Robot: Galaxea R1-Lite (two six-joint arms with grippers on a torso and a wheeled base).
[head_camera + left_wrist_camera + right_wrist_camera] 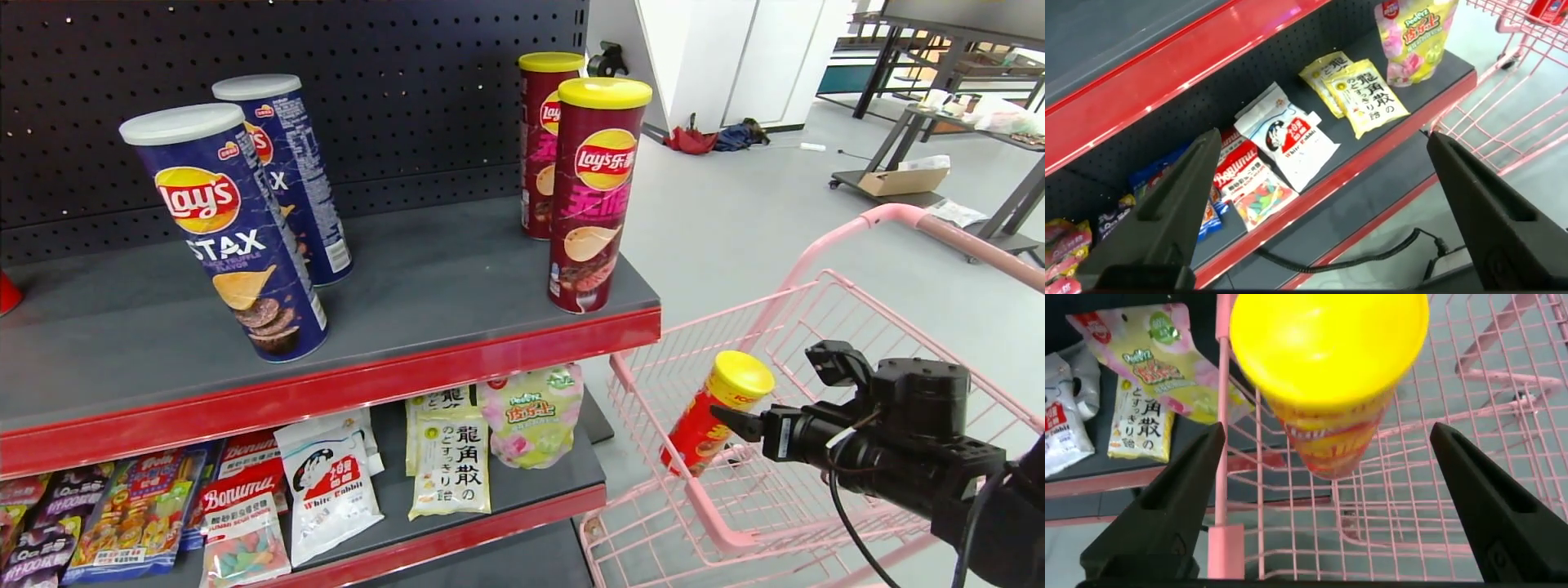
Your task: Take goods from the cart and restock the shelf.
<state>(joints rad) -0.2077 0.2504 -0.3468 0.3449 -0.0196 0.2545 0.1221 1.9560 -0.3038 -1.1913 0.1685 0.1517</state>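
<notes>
Shelf top carries four cans (two blue, two maroon), with room mid-shelf. One red can leans at the cart's shelf-side edge, not yet gripped. Right hand is wide, lined up on it. Left hand is wide and empty, by the lower shelf.

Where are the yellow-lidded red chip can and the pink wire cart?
red chip can with yellow lid (pixel 694 441): head view, on its red body.
pink wire cart (pixel 894 212): head view, on its handle bar.
</notes>
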